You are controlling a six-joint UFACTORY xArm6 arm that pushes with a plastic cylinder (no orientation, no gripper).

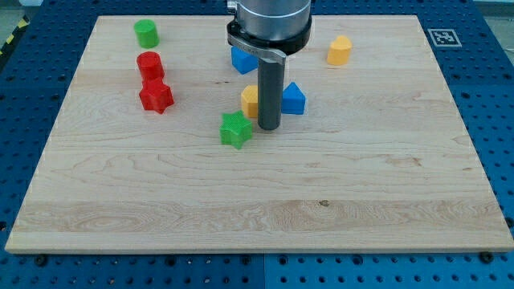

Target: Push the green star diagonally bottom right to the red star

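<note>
No readable brand is showing; only a black-and-white marker tag [441,36] is sitting at the board's [385,209] upper right. The green star [235,129] is lying flat near centre frame, no clear long axis. My tip [268,128], a bare rod without fingers, is standing just right of it. The red star [156,96] is lying well apart, upper left.

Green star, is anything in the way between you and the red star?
Nothing visible. The wood between the green star and the red star is bare. My tip sits just to the view's right of the green star.
</note>
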